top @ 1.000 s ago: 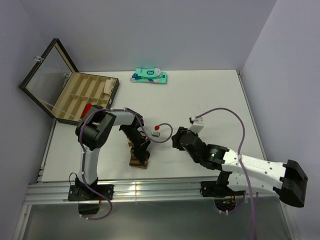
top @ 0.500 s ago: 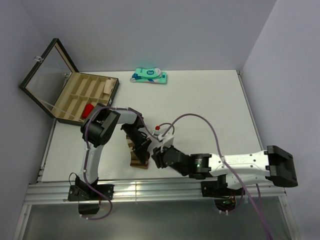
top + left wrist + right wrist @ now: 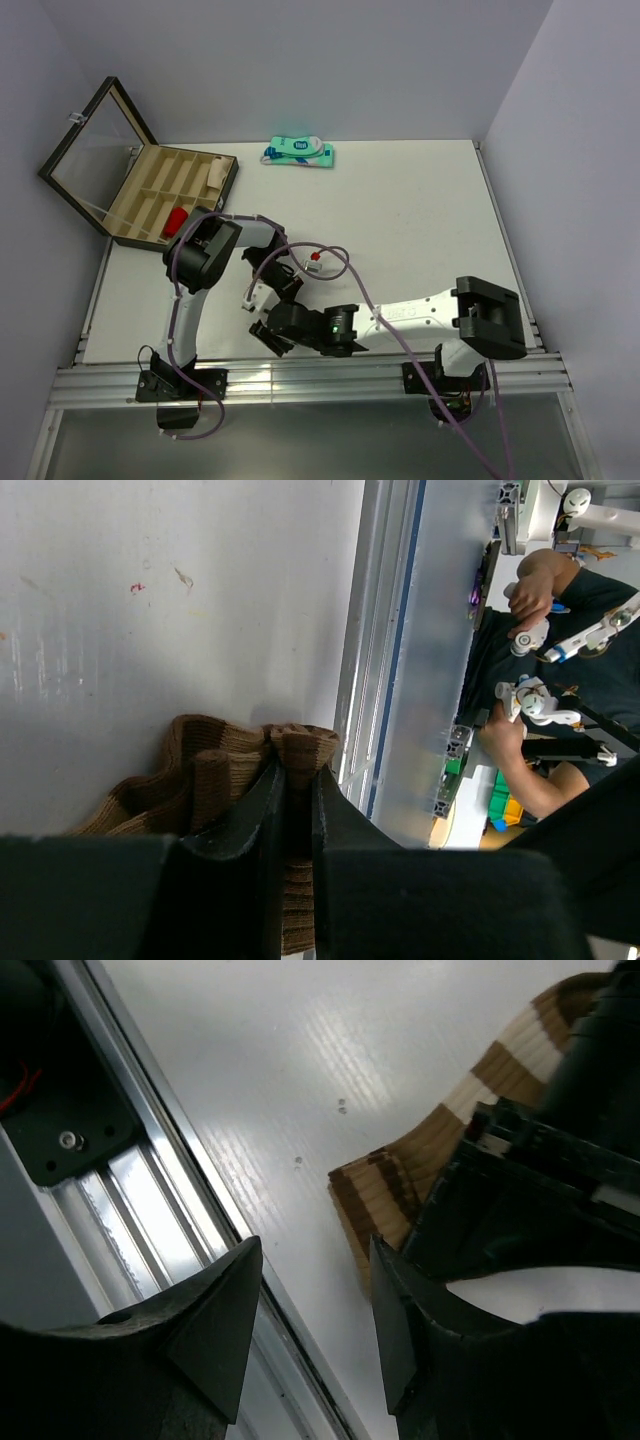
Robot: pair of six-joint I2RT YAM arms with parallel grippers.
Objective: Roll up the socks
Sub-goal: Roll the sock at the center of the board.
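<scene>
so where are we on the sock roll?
Done: nothing finished; no tight roll shows yet. In hand: the left jaws are shut on a bunched fold of the brown sock, which lies near the table's front edge; the right jaws stand open at its striped end. Left: roll it up fully. The black sock isn't visible in any view, so its state is unknown.

Open compartmented case (image 3: 170, 190) with a red item (image 3: 178, 218), left on the white table (image 3: 420, 200); teal-and-white package (image 3: 299, 152) at far edge.
</scene>
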